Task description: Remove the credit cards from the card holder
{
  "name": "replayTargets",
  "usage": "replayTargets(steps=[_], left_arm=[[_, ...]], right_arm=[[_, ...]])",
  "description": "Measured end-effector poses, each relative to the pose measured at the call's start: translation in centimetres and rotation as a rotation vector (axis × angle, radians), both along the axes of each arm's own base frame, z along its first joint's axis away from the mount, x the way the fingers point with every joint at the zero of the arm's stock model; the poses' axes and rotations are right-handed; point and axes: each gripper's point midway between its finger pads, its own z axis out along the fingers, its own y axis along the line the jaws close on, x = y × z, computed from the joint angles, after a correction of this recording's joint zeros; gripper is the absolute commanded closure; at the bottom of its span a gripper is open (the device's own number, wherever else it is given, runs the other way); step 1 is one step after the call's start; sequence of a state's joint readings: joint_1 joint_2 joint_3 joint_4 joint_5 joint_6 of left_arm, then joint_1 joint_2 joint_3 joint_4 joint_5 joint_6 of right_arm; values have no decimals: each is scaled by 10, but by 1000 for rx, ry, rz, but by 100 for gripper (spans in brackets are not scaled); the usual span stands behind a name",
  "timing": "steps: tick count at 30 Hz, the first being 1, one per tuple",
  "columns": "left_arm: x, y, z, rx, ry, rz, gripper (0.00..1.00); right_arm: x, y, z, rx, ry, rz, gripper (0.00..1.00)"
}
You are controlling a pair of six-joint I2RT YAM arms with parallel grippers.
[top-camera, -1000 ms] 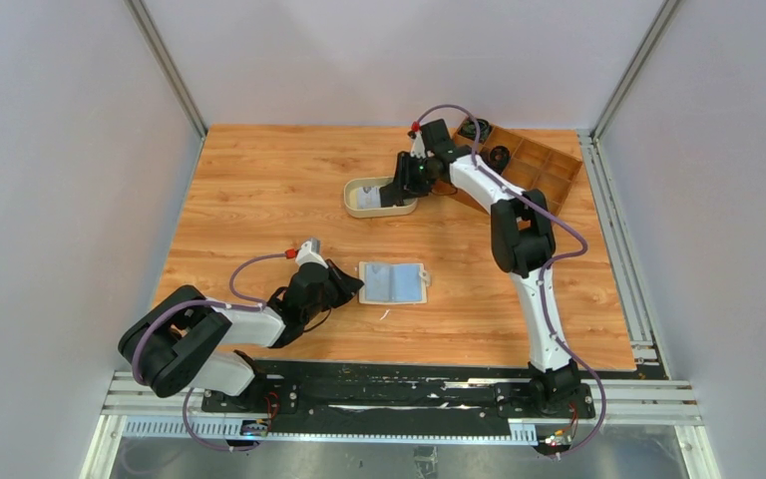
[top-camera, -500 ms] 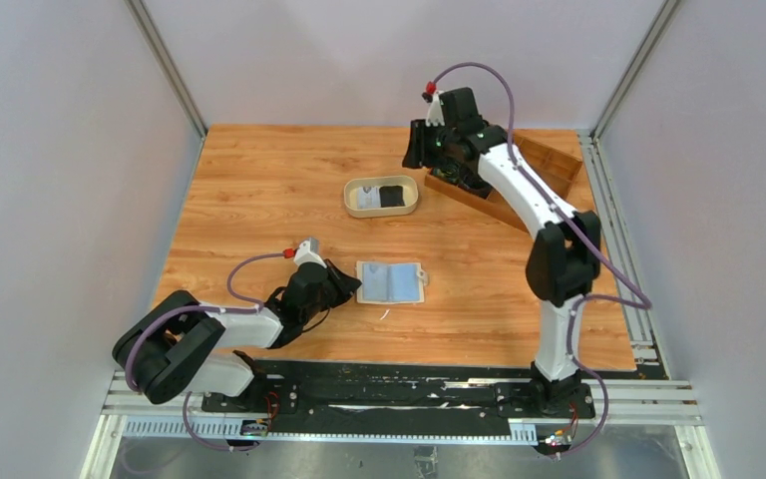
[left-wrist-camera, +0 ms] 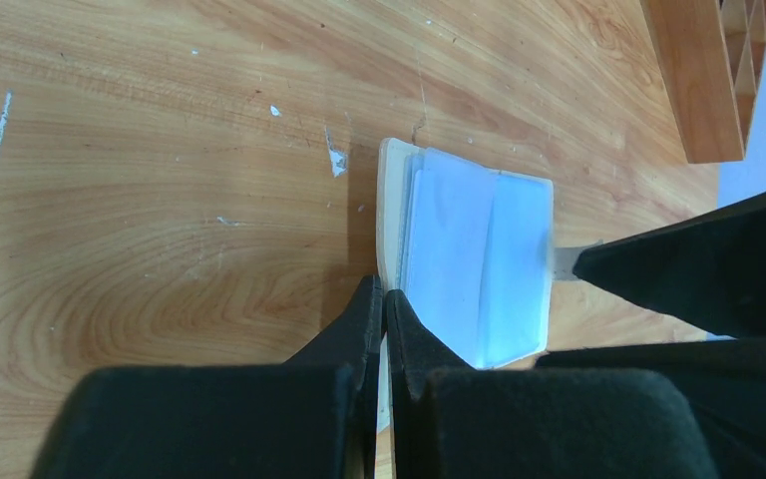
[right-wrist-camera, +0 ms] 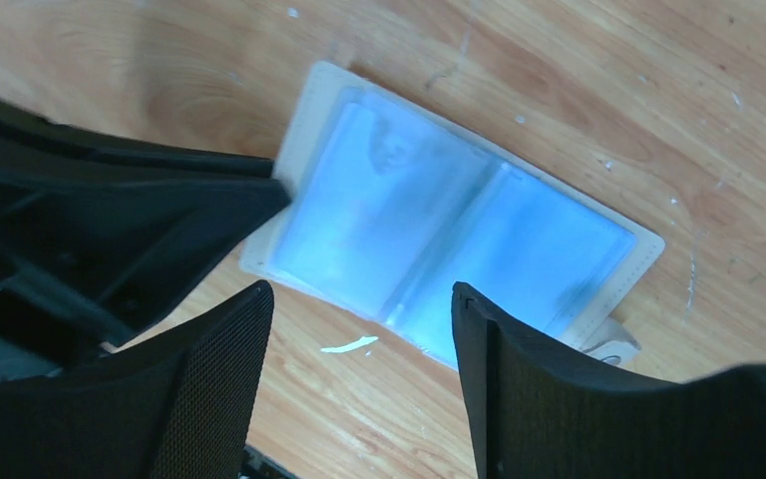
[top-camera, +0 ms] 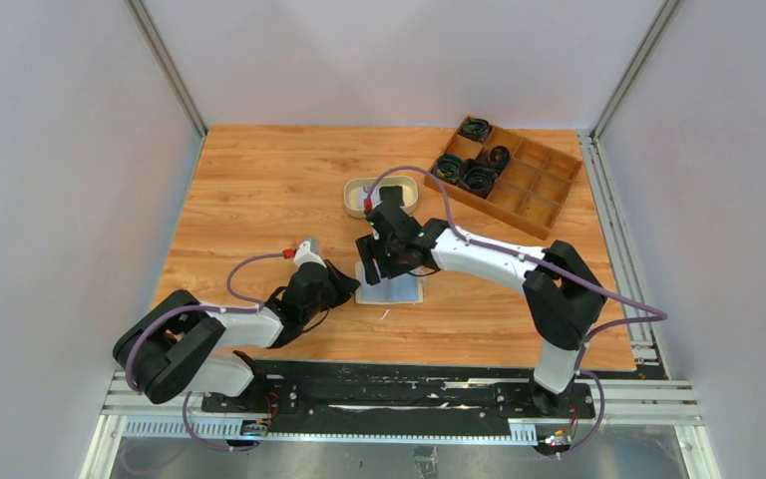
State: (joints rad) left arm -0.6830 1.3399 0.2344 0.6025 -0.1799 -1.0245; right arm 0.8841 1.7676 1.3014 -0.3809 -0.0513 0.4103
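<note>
Wallet (top-camera: 399, 291) lies open mid-table; looks light and floppy w/ slick sleeves, prob slides unless pinned. L gripper (left-wrist-camera: 384, 294) fingers together, tips at its edge; R gripper (right-wrist-camera: 359, 299) jaws apart just above it. Can't see cards inside; I'd pinch any exposed stiff edge.

The 2 arms look alike: the left arm (top-camera: 249, 324) and the right arm (top-camera: 484, 257) have white links with rounded black joints. A thin grey-purple cable (top-camera: 242, 269) loops along each one and ends in a small red plug (top-camera: 286, 254). The left gripper (left-wrist-camera: 381, 295) and the right gripper (right-wrist-camera: 359, 319) are black, each with 2 wedge-shaped fingers (right-wrist-camera: 214, 384); those of the right one show a fine dotted texture.
</note>
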Motion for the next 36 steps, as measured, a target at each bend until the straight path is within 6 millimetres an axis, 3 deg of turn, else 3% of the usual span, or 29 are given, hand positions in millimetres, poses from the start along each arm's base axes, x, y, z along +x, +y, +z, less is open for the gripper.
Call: replayTargets(steps=[4,11,16,27,36], left_arm=[[0,0,0,0,0,0,100],[0,0,1,-2,-3,1,100],[0,1,1,1,-3,2,100],[-1,5,-4,22,10,14,100],[-1,5,-4,24,10,17,100]], right_arm=[[-3,-4,-19,-46,1,-62,29],[-7,3,-30,-75,-23,-120,28],[-8,0,-53,-128,-7,-158,28],[-11,6,-56,-126,-5,-183,29],[-1,7,-51,-123,-47,-210,29]])
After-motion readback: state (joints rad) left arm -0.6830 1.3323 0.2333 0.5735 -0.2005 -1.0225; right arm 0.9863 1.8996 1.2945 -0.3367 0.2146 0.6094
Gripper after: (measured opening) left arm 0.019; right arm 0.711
